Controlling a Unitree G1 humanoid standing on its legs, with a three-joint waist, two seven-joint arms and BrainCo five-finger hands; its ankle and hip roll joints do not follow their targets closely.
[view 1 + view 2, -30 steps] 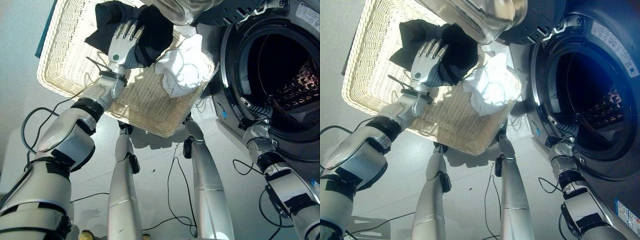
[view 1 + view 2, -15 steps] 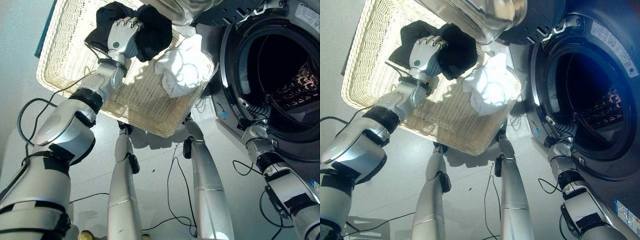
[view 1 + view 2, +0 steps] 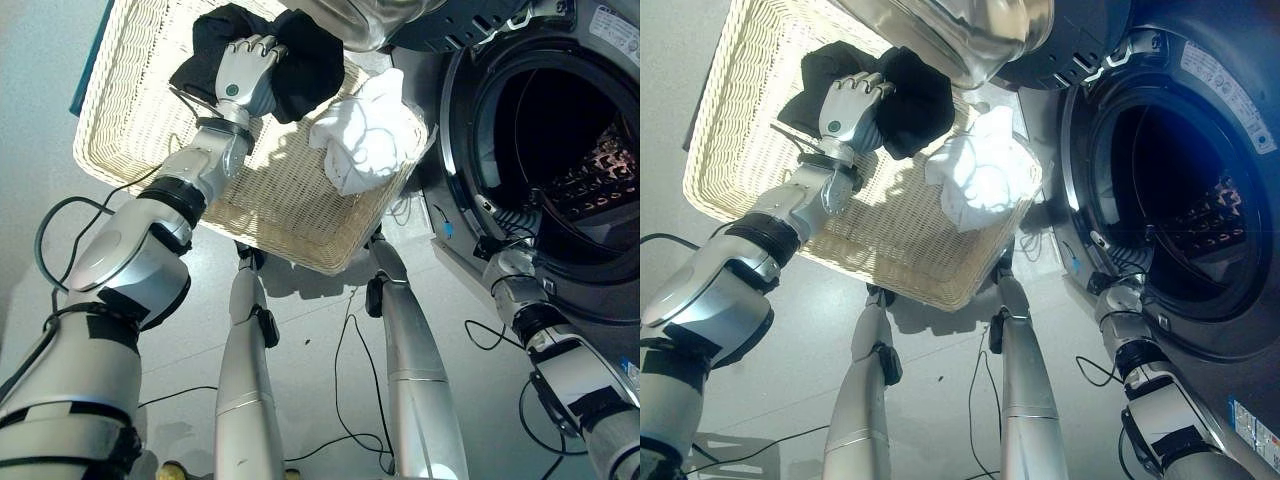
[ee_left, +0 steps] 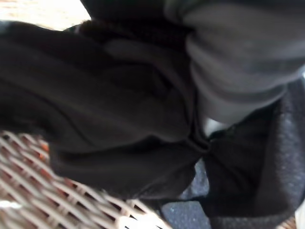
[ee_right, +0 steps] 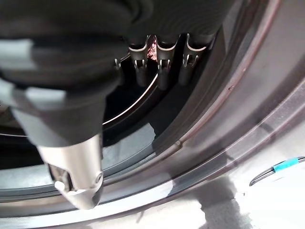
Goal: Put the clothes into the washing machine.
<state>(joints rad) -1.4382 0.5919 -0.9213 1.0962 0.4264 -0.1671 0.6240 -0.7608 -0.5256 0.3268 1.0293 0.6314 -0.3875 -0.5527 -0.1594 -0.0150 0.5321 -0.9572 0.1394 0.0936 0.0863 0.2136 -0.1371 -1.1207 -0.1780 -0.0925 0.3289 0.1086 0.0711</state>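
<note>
A: Left eye view. Which hand works, and on what?

B: The robot's left hand [image 3: 243, 82] lies on the crumpled black garment [image 3: 310, 60] at the far side of the pale woven wicker basket [image 3: 130, 120]. Its fingers [image 3: 262, 44] are curled down into the cloth. The left wrist view shows dark folds of that garment bunched against the hand, with wicker weave beneath.

A: Where are the other clothes?

B: A crumpled white garment [image 3: 368, 132] sits in the same basket, just beside the black one, toward the dark grey front-loading washing machine [image 3: 600, 290]. The machine's round door opening [image 3: 545, 130] stands open to the right of the basket.

A: And the right hand?

B: The right hand [image 5: 159, 62] is at the lower rim of the opening. The right wrist view shows its fingers [image 5: 162, 71] spread open at the opening, not hooked on the rim; no cloth is seen in them.

A: How should the present step be done well?

B: Judged as the grasp before lifting: the fingers should gather enough cloth that the garment comes up whole. The lift should clear the basket's wall [image 3: 330, 255] without dragging the white garment. The carry should end deep inside the drum, so that no sleeve hangs over the rim.
</note>
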